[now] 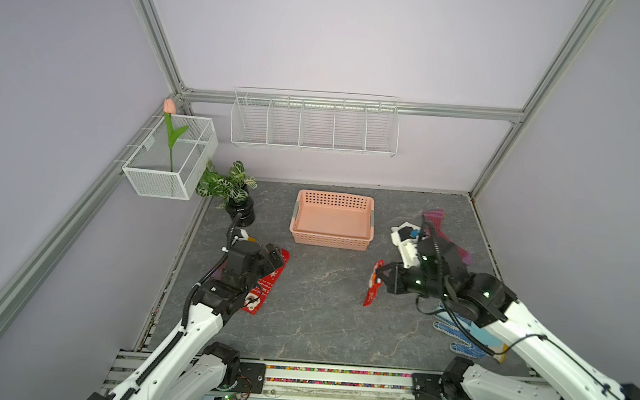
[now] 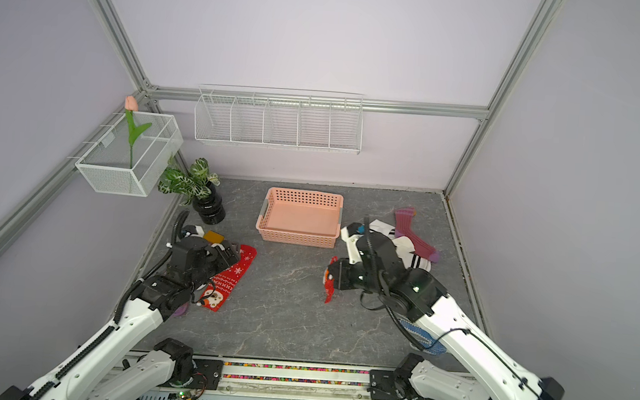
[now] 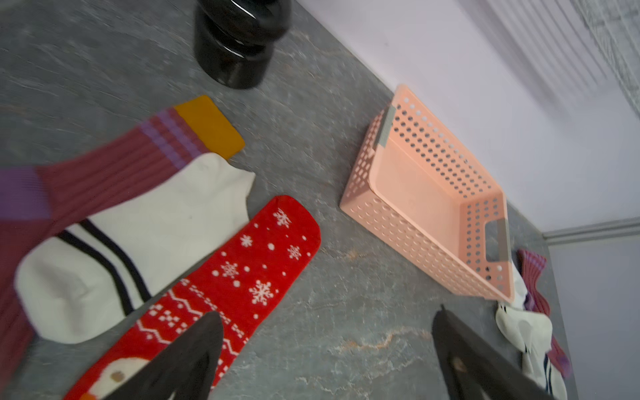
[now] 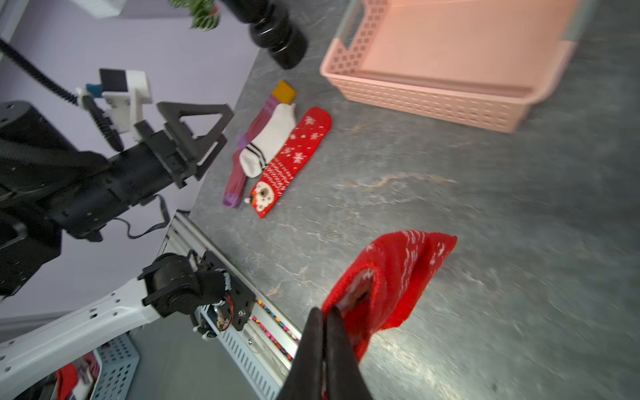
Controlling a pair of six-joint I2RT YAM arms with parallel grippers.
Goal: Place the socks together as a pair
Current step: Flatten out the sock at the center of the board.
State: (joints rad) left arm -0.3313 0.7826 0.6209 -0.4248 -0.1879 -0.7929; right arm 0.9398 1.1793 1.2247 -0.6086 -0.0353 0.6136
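Pinched tight in my right hand (image 4: 323, 315) is one red snowflake sock (image 4: 398, 277). I am gripping it by an edge, and it is hanging bunched above the table (image 1: 321, 318), in front of the pink basket (image 1: 331, 241) and a little toward the right edge. Its partner sock (image 3: 242, 270) is lying flat near the left edge, with a white striped sock (image 3: 138, 242) touching its side and a maroon sock (image 3: 104, 162) beyond that. My left hand (image 3: 327, 311) is hovering over the partner with its fingers spread wide, holding nothing.

I am judging the step in hand to be laying the sock out flat on the table in front of the basket, beside its partner. To do it well I am thinking of:

- keeping the left hand clear, since it is sitting over the partner, left of the landing spot;
- bringing the hanging end down first onto the table, then drawing my hand along its length so the bunched cloth is laid out flat;
- lining the two up toe to toe and cuff to cuff;
- letting go only once the sock is resting on the table;
- staying on the open side of the partner, so I am not dragging the white sock out of place.
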